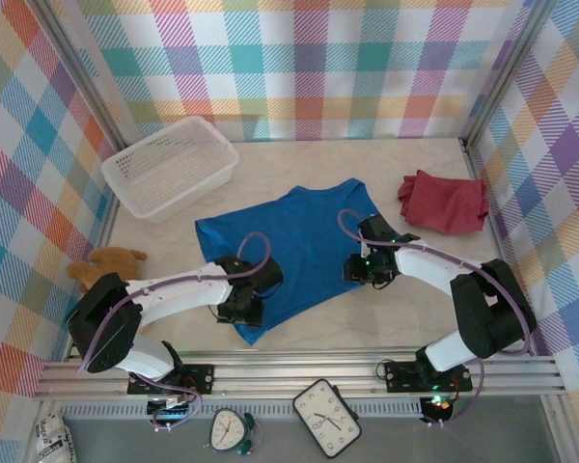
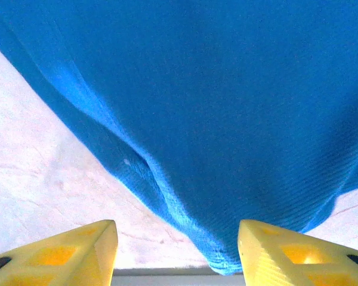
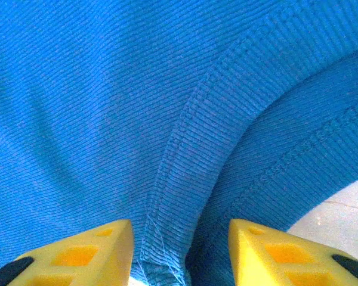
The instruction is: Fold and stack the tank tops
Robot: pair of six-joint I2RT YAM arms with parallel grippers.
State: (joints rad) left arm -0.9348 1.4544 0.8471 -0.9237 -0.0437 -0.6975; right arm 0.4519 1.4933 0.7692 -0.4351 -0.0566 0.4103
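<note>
Left fingers (image 2: 77, 253) spread wide, near hem corner of the blue tank top (image 1: 299, 241) lying loose between them | right fingers (image 3: 89, 253) parted, straddling a strap seam | top flat mid-worktop (image 1: 270, 169), long axis left-to-right, straps rightward

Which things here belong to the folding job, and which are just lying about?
Job: blue tank top, spread mid-table.
Lying about: red cloth heap, at the right; white basket, far left; teddy bear, left edge; large clock and small clock, near the arm bases.
</note>
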